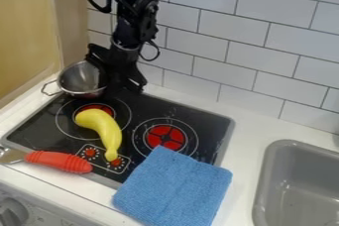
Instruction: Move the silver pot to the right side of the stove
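Observation:
The silver pot is at the back left corner of the stove, its wire handle pointing left. Directly to its right hangs my black gripper, pointing down over the stove's back edge with its two fingers spread apart. The left finger overlaps the pot's right rim and hides part of it; whether they touch I cannot tell.
A yellow banana-like toy lies across the left burner. Near the front left is a red-handled utensil. A blue cloth covers the stove's front right corner. A grey sink is at right; tiled wall behind.

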